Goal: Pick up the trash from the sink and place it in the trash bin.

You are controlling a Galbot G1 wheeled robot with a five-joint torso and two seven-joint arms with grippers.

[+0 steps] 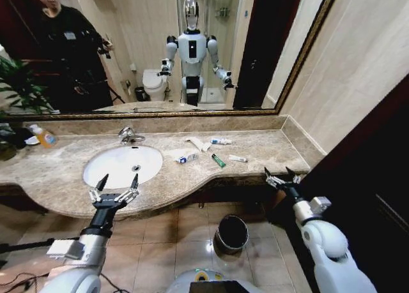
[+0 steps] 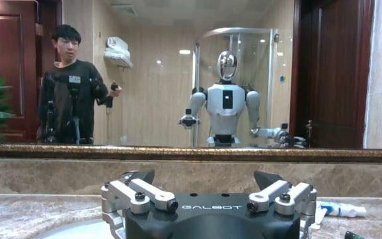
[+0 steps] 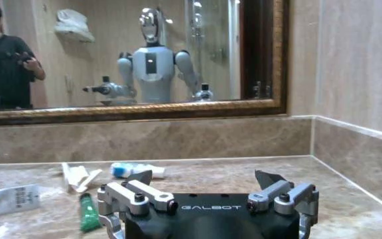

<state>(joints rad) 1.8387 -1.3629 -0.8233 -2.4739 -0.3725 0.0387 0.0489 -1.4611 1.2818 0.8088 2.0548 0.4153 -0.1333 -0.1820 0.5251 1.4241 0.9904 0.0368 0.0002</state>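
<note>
- Both sets of jaws are spread wide with nothing between them: the left gripper (image 1: 117, 184) hangs at the counter's front edge before the sink (image 1: 123, 166), the right gripper (image 1: 282, 177) at the counter's right front corner.
- The trash lies on the counter (image 1: 255, 149) right of the basin, not in it: a white tube (image 1: 186, 158), a green tube (image 1: 218, 160), wrappers (image 1: 197, 143), and two small tubes (image 1: 220, 141) (image 1: 238, 158).
- The bin (image 1: 231, 234) stands on the tiled floor below the counter, between the two arms.

Warm indoor light, fairly even – head view bends at the edges, wrist views soft, glare on the mirror (image 1: 160, 44).
</note>
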